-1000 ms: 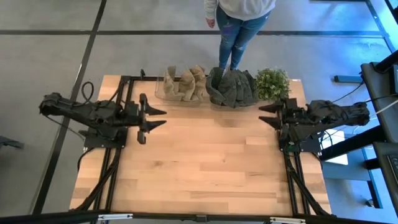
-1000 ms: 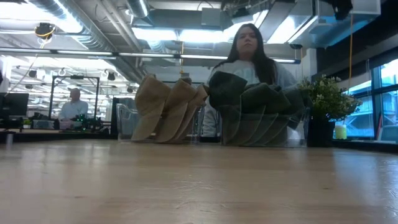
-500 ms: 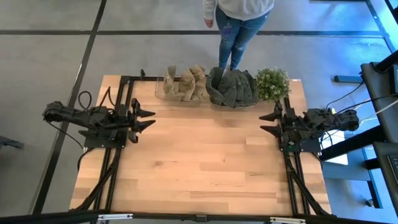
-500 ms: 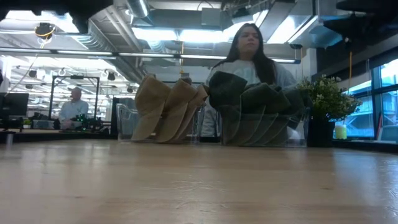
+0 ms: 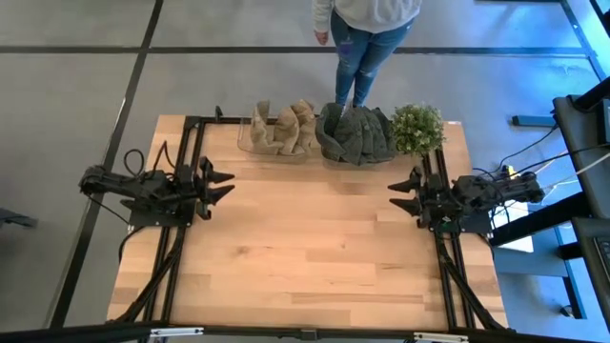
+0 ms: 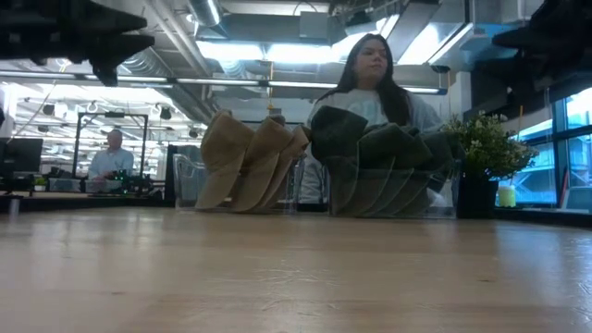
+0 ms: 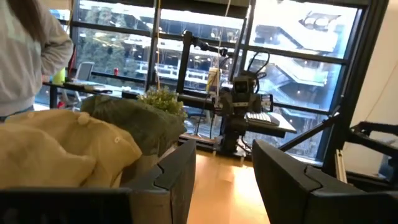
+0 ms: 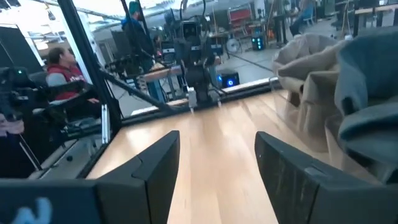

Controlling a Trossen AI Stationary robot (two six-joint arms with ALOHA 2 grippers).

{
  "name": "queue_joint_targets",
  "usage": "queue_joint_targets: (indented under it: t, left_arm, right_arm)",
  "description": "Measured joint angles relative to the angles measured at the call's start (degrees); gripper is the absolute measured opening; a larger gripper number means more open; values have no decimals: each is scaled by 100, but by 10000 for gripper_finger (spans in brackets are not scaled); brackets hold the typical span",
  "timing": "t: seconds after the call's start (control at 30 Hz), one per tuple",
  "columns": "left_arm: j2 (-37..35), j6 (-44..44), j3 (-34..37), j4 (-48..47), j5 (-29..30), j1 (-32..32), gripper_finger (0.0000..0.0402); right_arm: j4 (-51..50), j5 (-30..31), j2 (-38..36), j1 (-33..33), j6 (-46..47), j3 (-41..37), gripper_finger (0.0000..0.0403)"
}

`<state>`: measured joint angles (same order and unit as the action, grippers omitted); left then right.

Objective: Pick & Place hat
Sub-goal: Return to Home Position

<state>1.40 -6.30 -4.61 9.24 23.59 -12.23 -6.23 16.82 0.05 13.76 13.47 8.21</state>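
Observation:
Tan hats (image 5: pixel 283 129) stand on edge in a clear bin at the table's far edge, and dark green hats (image 5: pixel 358 134) stand in a second bin to their right. The low view shows the tan hats (image 6: pixel 248 163) and green hats (image 6: pixel 381 165) upright in a row. My left gripper (image 5: pixel 227 183) hovers open over the table's left side, pointing right, with tan hats (image 7: pixel 59 152) ahead of it. My right gripper (image 5: pixel 398 193) hovers open over the right side, pointing left, with green hats (image 8: pixel 368 93) beside it. Neither touches a hat.
A potted plant (image 5: pixel 417 127) stands at the far right corner beside the green hats. A person (image 5: pixel 366 33) stands behind the table's far edge. Bare wooden tabletop (image 5: pixel 315 238) lies between the arms and toward the near edge.
Both arms have come down, now showing at the top corners of the low view. The left gripper has drawn back toward the table's left edge. The right gripper has shifted toward the near edge and slightly toward the table's middle. The hats have stayed put.

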Motion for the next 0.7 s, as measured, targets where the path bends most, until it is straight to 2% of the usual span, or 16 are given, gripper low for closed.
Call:
queue_joint_targets:
  t: [0.23, 0.53, 0.7]
  left_arm:
    - [-137, -133, 374, 48, 149, 0, 152]
    - [-133, -272, 414, -508, 549, 0, 152]
    - [-69, 44, 414, -505, 599, 1, 152]
  right_arm:
    - [1254, 153, 0, 0, -20, -743, 210]
    - [1009, 381, 7, -4, -78, -783, 210]
    - [1025, 374, 4, -4, -345, -783, 210]
